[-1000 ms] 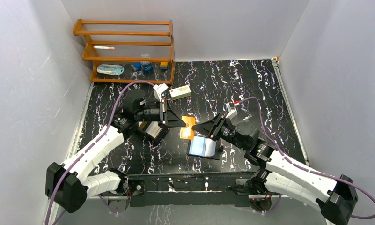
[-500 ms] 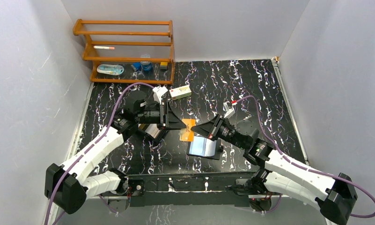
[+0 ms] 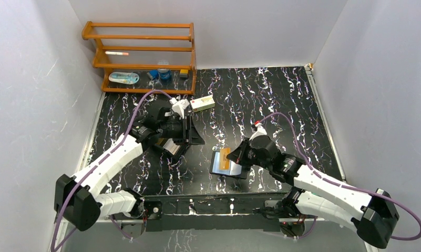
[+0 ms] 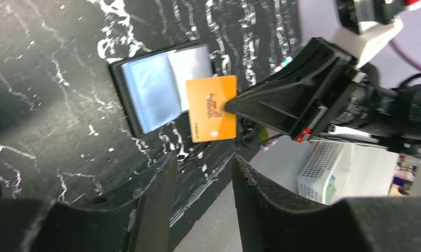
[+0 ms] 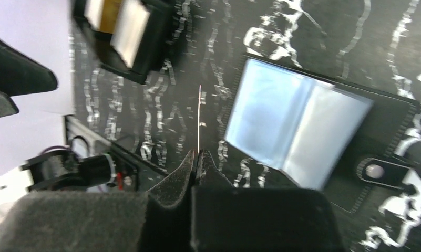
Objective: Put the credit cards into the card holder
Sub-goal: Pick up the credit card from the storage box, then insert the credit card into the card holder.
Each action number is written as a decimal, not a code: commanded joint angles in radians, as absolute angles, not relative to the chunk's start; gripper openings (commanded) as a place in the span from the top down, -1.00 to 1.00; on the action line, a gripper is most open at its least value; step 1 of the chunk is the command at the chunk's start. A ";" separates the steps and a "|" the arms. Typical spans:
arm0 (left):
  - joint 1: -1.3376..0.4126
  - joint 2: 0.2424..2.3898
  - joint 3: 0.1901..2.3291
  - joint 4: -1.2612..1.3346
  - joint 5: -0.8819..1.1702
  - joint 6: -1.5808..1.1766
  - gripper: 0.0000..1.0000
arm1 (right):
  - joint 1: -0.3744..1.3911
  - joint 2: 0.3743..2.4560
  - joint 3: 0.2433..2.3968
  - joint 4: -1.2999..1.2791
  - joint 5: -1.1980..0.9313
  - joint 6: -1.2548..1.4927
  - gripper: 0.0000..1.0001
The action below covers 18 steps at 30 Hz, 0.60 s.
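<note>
Now the right gripper (image 5: 198, 153) is clamped on the orange card's (image 5: 199, 118) near edge. The open card holder (image 5: 281, 126) lies flat just below it. The left gripper (image 4: 203, 160) hangs parted and empty, well apart.

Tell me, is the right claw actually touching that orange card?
Touching. The right wrist view shows the orange card edge-on, pinched in the shut right gripper; the left wrist view shows the same grip on the card's edge.

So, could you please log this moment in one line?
right hand: shut on orange card by open card holder | left hand: open, empty
</note>
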<state>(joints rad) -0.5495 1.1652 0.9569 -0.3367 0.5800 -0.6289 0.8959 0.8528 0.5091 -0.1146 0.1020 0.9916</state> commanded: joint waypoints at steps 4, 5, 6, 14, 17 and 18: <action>-0.695 1.259 0.966 -0.405 0.351 -0.592 0.28 | 0.774 0.870 0.527 -0.216 0.070 0.898 1.00; -0.721 1.281 0.970 -0.399 0.332 -0.595 0.30 | 0.742 0.864 0.502 -0.195 0.031 0.892 1.00; -0.749 1.307 0.970 -0.388 0.312 -0.599 0.33 | 0.709 0.857 0.484 -0.173 -0.003 0.888 1.00; -0.815 1.457 0.902 -0.248 0.248 -0.641 0.51 | 0.582 0.874 0.370 0.008 -0.219 0.890 1.00; -0.821 1.485 0.866 -0.170 0.263 -0.650 0.55 | 0.565 0.862 0.357 0.018 -0.218 0.882 1.00; -0.822 1.496 0.855 -0.149 0.272 -0.652 0.55 | 0.558 0.862 0.326 0.020 -0.218 0.875 1.00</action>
